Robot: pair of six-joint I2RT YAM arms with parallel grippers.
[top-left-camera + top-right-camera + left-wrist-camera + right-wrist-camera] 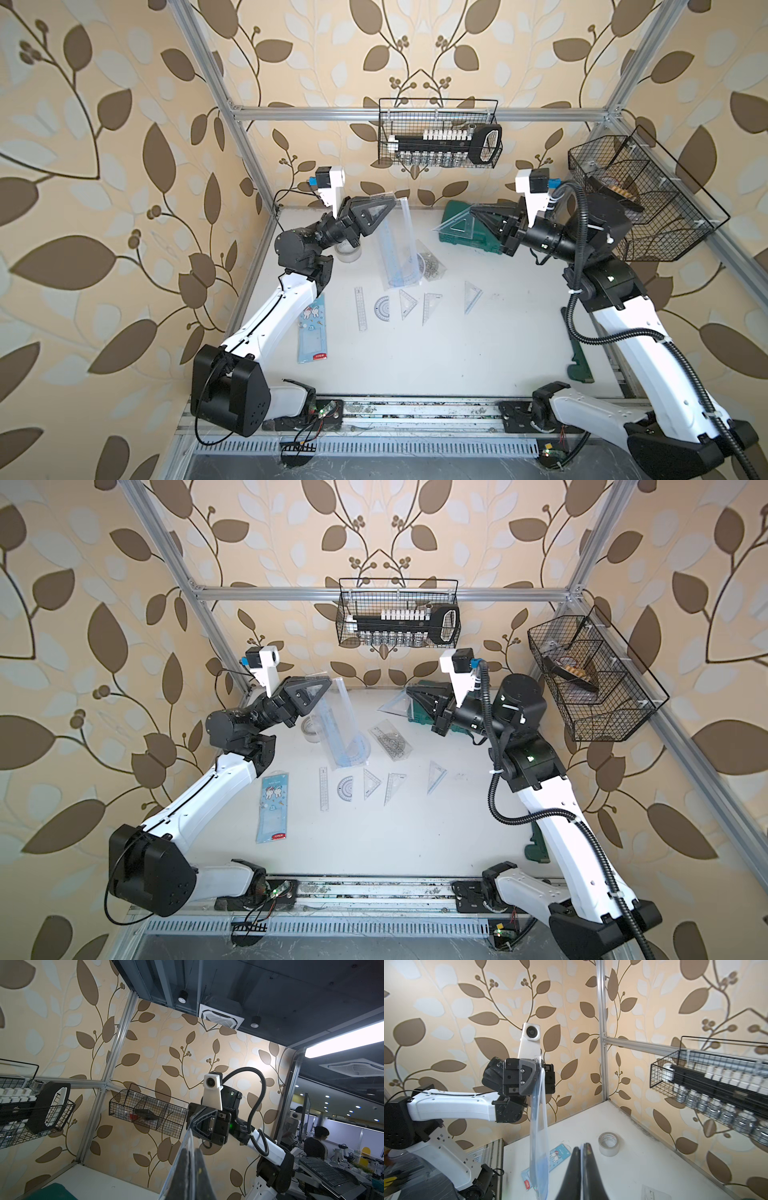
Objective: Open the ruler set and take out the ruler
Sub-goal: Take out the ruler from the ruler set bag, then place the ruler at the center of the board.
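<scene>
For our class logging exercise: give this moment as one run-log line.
left gripper: shut on pouch | right gripper: shut on set square | ruler: inside pouch

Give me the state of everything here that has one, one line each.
Left gripper: shut on top edge of long clear plastic ruler pouch
Right gripper: shut on clear triangular set square
Ruler pouch: hanging, ruler and protractor inside
Set square: lifted in the air
Blue bunny-print packet: lying flat
Clear tape roll: lying flat

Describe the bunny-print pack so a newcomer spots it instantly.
On the white table, look beside the left arm's white forearm. A flat blue pack lies there, left of the straight clear ruler. Only it has cartoon rabbits and a red label.
</scene>
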